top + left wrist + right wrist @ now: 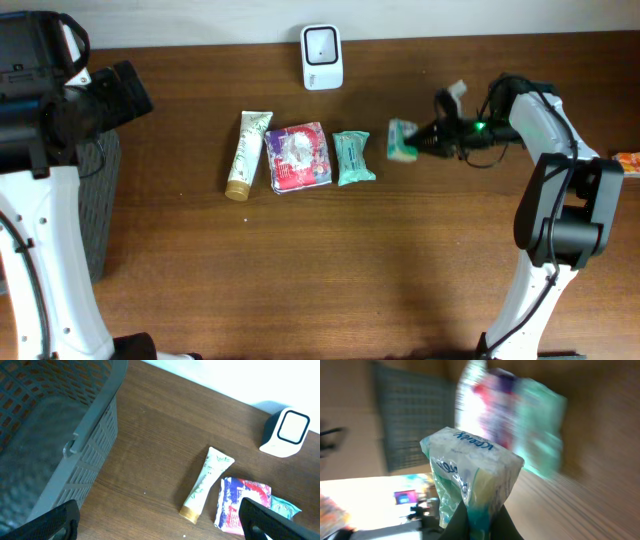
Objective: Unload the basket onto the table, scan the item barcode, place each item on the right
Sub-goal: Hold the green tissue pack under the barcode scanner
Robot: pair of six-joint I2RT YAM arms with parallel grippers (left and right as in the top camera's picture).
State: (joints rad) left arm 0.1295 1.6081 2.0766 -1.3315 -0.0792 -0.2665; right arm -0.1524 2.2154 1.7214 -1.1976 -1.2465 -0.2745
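**A:** Start at the left. How does that arm stand?

**B:** The left arm [45, 240] rises at the 9 o'clock edge of the dark wooden tabletop [300, 270]. Its wrist is over the grey slatted plastic basket [102, 200]. The left gripper [157, 522] has its jaws spread wide, with nothing between them.

**A:** And the middle?

**B:** There is a row of three things. First is a white-and-green squeeze tube with a gold cap [249, 153]. Just beside it is a red, white and blue crinkly pouch [298, 157], then a teal wrapped pack [353, 158]. At 12 o'clock from the pouch, by the far edge, stands a white box-shaped scanner with a dark window [322, 57].

**A:** The right side?

**B:** The right arm [560, 200] climbs from the 5 o'clock corner, bends, and reaches flat toward 9 o'clock. The right gripper [425, 140] is closed tight, pinching one end of a soft green-and-white plastic-wrapped packet with blue lettering [402, 141].

**A:** Where is that packet?

**B:** It is near the teal pack, at its 3 o'clock, and at roughly 4 o'clock from the scanner, well apart from it. It is lifted clear of the wood. An orange object [628, 162] is cut off at the 3 o'clock edge.
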